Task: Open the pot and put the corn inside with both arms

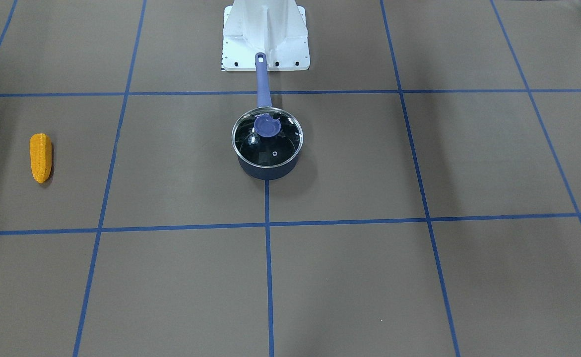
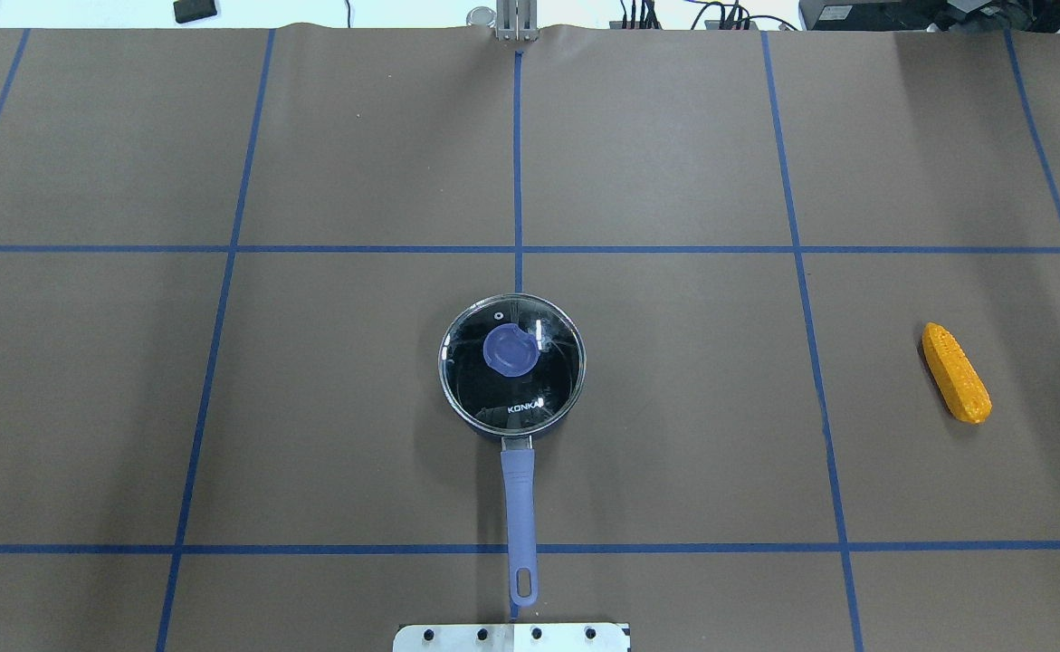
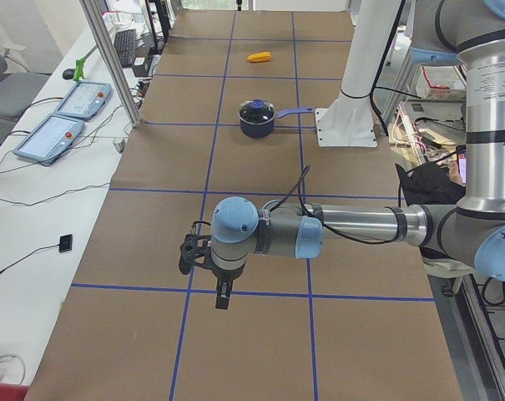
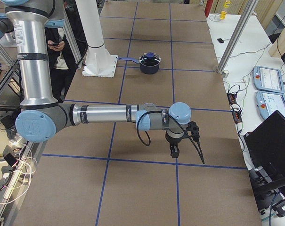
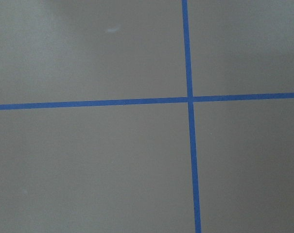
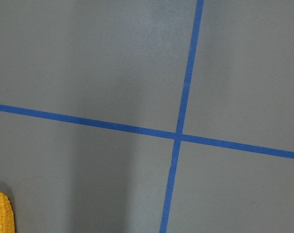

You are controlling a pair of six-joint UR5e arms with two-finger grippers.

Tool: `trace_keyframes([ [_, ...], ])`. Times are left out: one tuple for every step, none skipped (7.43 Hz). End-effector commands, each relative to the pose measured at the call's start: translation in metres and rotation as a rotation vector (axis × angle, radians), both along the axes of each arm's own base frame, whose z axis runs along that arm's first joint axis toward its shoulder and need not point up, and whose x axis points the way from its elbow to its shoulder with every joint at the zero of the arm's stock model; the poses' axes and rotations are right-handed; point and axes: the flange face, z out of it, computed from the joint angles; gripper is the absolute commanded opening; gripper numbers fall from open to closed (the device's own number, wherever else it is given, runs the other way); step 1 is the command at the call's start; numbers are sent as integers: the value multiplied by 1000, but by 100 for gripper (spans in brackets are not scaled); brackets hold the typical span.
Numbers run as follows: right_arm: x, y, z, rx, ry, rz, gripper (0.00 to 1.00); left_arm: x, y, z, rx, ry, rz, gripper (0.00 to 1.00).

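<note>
The dark blue pot stands at the table's middle with its glass lid and blue knob on it. Its long handle points toward the robot base. The orange-yellow corn lies on the table far to the robot's right; it also shows in the front view and at the bottom left corner of the right wrist view. My left gripper and right gripper hang above bare table far from the pot. They show only in side views, so I cannot tell whether they are open.
The table is brown with a blue tape grid. The white robot base plate sits just behind the pot handle. Teach pendants lie on a side bench. A metal post stands at the table edge. A person stands behind the robot.
</note>
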Motion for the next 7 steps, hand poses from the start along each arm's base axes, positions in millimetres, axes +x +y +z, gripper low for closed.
trace_keyframes([
  [0,1,0,3,-1,-2,100,0,0,0,0,0,0,98],
  [-1,-2,-8,22,-6,-7,100,0,0,-2,3,0,0,98],
  [-4,0,-1,2,-2,-8,100,0,0,-2,2,0,-1,98],
  [-26,-3,-4,-30,-9,-15,100,1,-2,-5,-5,4,-14,98],
  [-44,-2,-23,-44,-23,1,100,0,-7,-18,-8,10,-44,98],
  [-65,3,-42,-36,-39,-15,100,0,-16,-38,-10,16,-80,98],
  [-87,5,-56,-27,-42,-40,100,2,-24,-54,-12,23,-107,98],
])
